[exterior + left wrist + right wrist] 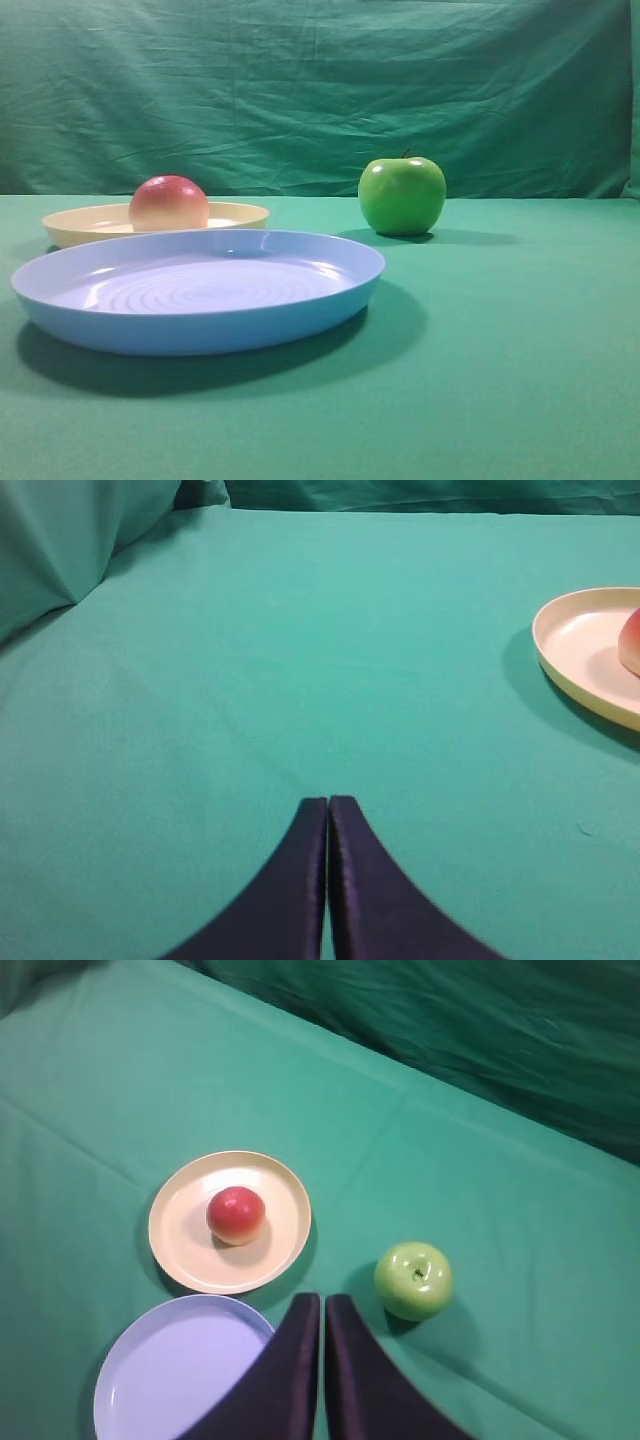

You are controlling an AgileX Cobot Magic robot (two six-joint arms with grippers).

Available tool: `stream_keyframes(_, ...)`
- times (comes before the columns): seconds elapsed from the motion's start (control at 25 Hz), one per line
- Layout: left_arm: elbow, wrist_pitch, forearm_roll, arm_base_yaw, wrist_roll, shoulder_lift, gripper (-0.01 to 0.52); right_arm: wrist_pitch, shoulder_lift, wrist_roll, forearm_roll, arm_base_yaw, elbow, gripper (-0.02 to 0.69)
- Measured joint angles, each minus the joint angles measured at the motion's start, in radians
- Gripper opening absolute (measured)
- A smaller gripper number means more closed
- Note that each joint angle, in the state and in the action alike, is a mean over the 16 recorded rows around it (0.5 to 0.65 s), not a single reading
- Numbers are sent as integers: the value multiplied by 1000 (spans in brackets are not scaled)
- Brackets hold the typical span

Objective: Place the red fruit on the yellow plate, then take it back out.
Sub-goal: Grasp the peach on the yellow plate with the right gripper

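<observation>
The red fruit point(169, 203) point(236, 1214) rests inside the yellow plate point(235, 214) point(185, 1245), about at the plate's middle. In the left wrist view only the plate's left part point(580, 640) and a sliver of the fruit point(632, 640) show at the right edge. My left gripper point(328, 800) is shut and empty over bare cloth, well left of the plate. My right gripper point(322, 1298) is shut and empty, high above the table between the blue plate and the green apple. Neither gripper shows in the exterior high view.
A larger light blue plate point(200, 330) point(130, 1400) lies in front of the yellow one. A shiny green apple point(402, 195) point(413, 1280) stands to the right. Green cloth covers the table and hangs as a backdrop point(320, 90).
</observation>
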Motion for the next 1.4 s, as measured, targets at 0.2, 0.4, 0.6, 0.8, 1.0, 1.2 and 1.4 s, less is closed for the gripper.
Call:
stream_keyframes(0.2,0,0,0,0,0,0,0,-42,-127,16,-29,-7,139,0)
stream_keyframes(0.4,0,0,0,0,0,0,0,-117,-292,36,-50,-49,335,0)
stream_keyframes(0.6,0,0,0,0,0,0,0,-234,-476,46,-62,-136,544,0)
stream_keyframes(0.8,0,0,0,0,0,0,0,-367,-661,53,-58,-264,751,0)
stream_keyframes(1.0,0,0,0,0,0,0,0,-500,-818,55,-52,-387,954,0)
stream_keyframes(1.2,0,0,0,0,0,0,0,-613,-952,56,-50,-477,1148,0)
stream_keyframes(1.4,0,0,0,0,0,0,0,-714,-1077,59,-50,-542,1330,0)
